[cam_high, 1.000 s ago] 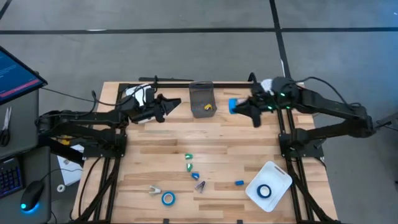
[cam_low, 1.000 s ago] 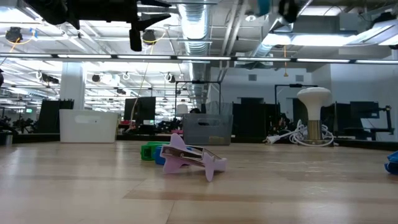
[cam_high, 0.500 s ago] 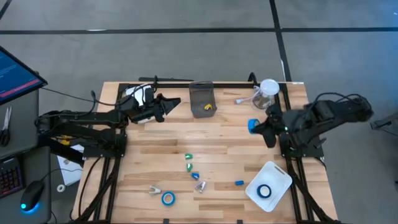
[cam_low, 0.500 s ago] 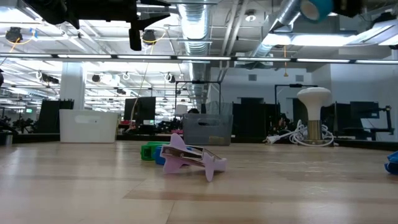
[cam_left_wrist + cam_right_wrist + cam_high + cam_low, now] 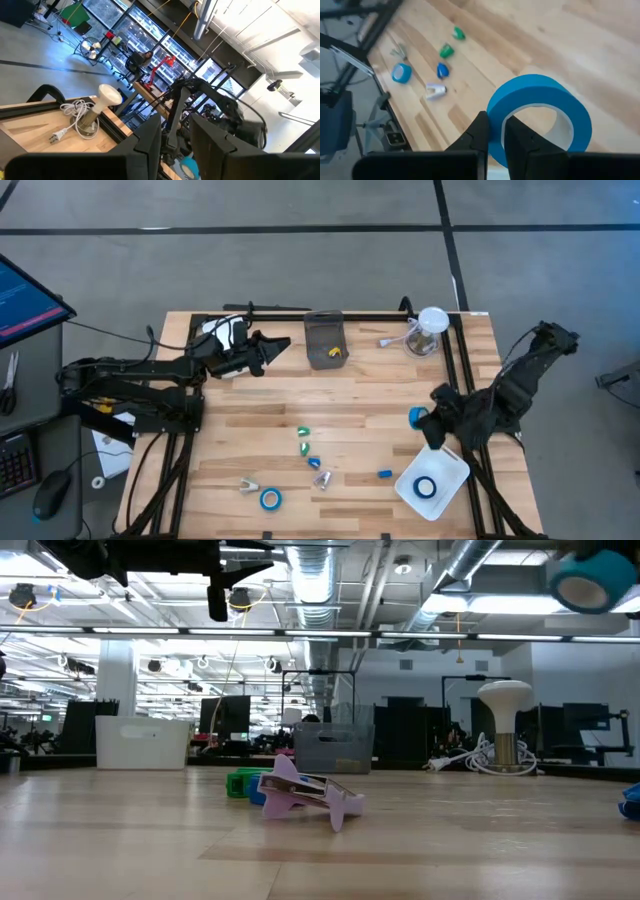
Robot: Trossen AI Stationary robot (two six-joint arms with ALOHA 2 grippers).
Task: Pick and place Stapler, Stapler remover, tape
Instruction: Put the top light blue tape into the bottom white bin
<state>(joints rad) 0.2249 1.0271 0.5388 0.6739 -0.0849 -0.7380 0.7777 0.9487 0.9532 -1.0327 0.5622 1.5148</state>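
Tape roll (image 5: 540, 117), pinched by its wall in the right claw (image 5: 492, 131), hangs near the white tray (image 5: 452, 463). Released early, it could roll off the tabletop (image 5: 250, 420). Left claw (image 5: 268, 348) waits nearly closed, empty.

- The worktop (image 5: 250, 420) is pale wood planks, smooth with a slight sheen.
- The held tape roll (image 5: 540, 117) looks smooth, matt blue.
- The bin (image 5: 324, 340) is translucent grey plastic.
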